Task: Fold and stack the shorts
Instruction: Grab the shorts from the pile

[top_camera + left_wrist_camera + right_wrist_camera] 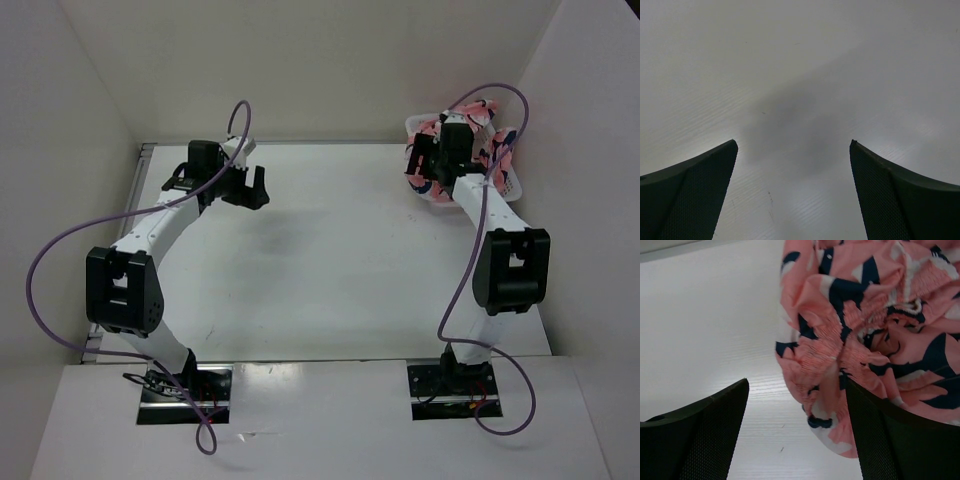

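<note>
So the shorts (497,150) are all bunched up in the white basket (512,188) at the far right corner of the table (330,260), and the right gripper (441,150) is right on top of the heap. In the wrist view its jaws are spread wide with a fold of the shark-print fabric (855,330) sitting between them, pressed against the right-hand finger (890,440), but nothing's pinched yet as far as I can see.

My take on this grab: aim for the gathered waistband (840,340), since it's thicker and won't slip out. Pinch just one layer, or you'll probably drag a second pair out too. I can't tell where one pair ends and the next starts. Then lift straight up before swinging left, so the cloth doesn't snag the basket.

The left gripper (245,185) hangs fully open and empty over bare table at the far left, so it's free to catch the other corner.
</note>
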`<state>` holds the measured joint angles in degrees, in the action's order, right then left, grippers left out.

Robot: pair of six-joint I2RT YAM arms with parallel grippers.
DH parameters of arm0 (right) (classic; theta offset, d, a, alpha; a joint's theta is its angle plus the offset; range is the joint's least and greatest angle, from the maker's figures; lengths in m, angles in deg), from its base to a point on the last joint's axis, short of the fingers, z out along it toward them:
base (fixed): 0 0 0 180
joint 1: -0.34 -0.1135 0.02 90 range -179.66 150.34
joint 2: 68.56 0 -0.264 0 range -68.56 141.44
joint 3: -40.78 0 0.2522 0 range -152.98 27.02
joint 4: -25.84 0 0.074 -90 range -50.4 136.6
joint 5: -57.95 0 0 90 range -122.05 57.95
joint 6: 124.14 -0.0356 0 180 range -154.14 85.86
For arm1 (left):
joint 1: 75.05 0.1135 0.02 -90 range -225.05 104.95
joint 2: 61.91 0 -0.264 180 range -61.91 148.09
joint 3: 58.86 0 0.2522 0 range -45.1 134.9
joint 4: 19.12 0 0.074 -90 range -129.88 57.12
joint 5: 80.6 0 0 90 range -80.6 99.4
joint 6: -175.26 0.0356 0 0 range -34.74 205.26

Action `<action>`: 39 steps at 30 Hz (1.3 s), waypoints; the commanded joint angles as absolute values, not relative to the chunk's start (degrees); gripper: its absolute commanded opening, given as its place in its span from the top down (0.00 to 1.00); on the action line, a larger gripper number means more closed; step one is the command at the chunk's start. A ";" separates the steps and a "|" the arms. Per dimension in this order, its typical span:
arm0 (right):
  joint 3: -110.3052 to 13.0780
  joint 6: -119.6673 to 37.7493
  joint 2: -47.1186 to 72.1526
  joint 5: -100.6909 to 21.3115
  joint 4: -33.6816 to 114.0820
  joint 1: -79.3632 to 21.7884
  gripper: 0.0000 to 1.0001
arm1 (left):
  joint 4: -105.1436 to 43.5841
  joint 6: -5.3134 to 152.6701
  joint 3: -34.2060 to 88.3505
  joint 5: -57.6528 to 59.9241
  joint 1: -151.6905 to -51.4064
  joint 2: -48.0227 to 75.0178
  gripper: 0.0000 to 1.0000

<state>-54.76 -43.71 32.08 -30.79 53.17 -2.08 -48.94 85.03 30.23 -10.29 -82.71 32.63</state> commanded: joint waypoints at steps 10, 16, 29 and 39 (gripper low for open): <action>-50.77 -43.29 34.09 -27.48 52.09 -0.80 0.24 | -48.70 85.26 31.90 -9.76 -82.34 31.78 0.01; -49.71 -42.76 33.57 -27.84 52.09 -0.80 0.42 | -48.70 85.26 30.84 -9.76 -82.34 31.26 0.01; -47.60 -37.40 33.04 -17.28 48.31 -1.51 0.75 | -48.70 85.26 30.31 -10.29 -82.34 30.20 0.01; -50.07 -35.73 29.26 -24.31 48.31 -1.51 0.63 | -47.65 85.26 30.31 -11.35 -82.34 30.20 0.01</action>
